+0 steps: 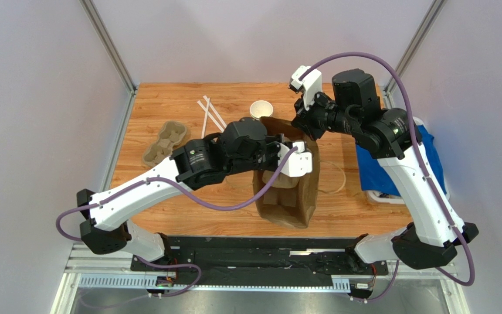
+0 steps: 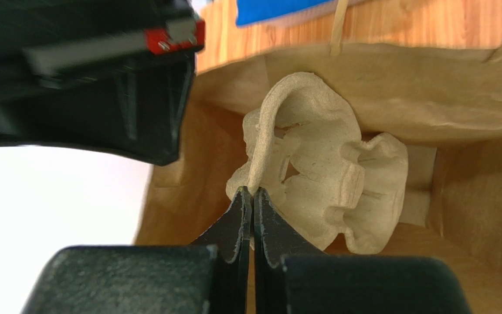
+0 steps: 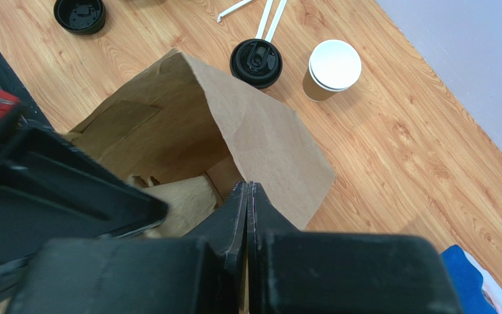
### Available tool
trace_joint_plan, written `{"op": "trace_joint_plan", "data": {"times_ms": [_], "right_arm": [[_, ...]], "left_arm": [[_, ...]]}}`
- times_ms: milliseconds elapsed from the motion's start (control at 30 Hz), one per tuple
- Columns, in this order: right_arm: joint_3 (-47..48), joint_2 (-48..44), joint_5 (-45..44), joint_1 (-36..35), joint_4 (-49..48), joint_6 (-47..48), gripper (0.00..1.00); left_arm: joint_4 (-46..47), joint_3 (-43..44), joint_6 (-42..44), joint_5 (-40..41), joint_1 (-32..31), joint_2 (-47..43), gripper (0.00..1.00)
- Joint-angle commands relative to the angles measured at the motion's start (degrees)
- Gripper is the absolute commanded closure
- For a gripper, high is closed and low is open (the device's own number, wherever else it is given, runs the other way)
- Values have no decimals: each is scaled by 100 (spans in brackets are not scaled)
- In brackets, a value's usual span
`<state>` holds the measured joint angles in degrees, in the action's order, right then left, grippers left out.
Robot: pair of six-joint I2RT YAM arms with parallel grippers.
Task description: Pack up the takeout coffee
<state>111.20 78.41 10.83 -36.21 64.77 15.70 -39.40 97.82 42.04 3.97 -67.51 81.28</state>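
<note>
**Op:** Entry, near things first. What do my jaws have?

**Obs:** Your left gripper [image 2: 252, 193] is clenched on the thin edge of the grey-brown moulded pulp cup carrier [image 2: 325, 176], which sits down inside the brown kraft paper bag [image 1: 303, 196]. Further out, your right gripper [image 3: 248, 186] is pinched closed on the bag's far rim, holding the mouth up.

**Op:** And the coffee?

**Obs:** Not packed. A round black plastic lid for the takeout coffee lies flat on the wooden table [image 3: 397, 131]. It is outside the bag, just beyond that far rim. Only the right wrist view shows it, from above. From your right jaws it lies ahead, past the bag wall. Your left jaws are shut in by the bag.

Near it stands the lidless brown paper cup [image 3: 334, 65], white inside.

**Op:** Which arm?

**Obs:** Judgement: the right looks nearer, but you must free it from the rim first. The left is tied up with the carrier.
</note>
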Motion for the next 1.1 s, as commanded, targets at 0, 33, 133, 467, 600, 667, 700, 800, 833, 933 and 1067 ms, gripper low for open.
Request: {"op": "trace_joint_plan", "data": {"times_ms": [0, 33, 133, 467, 600, 667, 700, 800, 833, 933, 1067], "right_arm": [[-54, -274, 86, -18, -281, -191, 100], [-63, -282, 103, -9, -281, -191, 100], [-273, -370, 182, -18, -342, -191, 100], [-582, -485, 130, 209, -483, -602, 100], [-573, -441, 427, 701, -483, -1225, 100], [-617, -432, 735, 982, -474, -1516, 100], [-643, -441, 841, 1036, -474, -1735, 100], [-810, -519, 1228, 1098, -553, -1781, 100], [-862, -546, 1350, 1098, -640, -1773, 100], [-1030, -616, 1702, 1107, -729, -1650, 100], [-1205, -730, 2001, 1098, -808, -1255, 100]], "left_arm": [[336, -193, -802, 605, -26, 73, 100], [397, -298, -907, 666, -26, 81, 100], [441, -465, -1093, 597, -8, 73, 100], [-296, -220, -1760, -255, 509, 205, 100], [-569, -53, -2015, -607, 843, 12, 100], [-604, -61, -2042, -731, 871, -146, 100], [-604, -70, -2033, -765, 879, -199, 100], [-674, -26, -2051, -889, 888, -244, 100], [-675, -18, -2060, -941, 888, -235, 100], [-648, -52, -1972, -1186, 888, -130, 100], [-683, -79, -1761, -1530, 836, 46, 100]]}}
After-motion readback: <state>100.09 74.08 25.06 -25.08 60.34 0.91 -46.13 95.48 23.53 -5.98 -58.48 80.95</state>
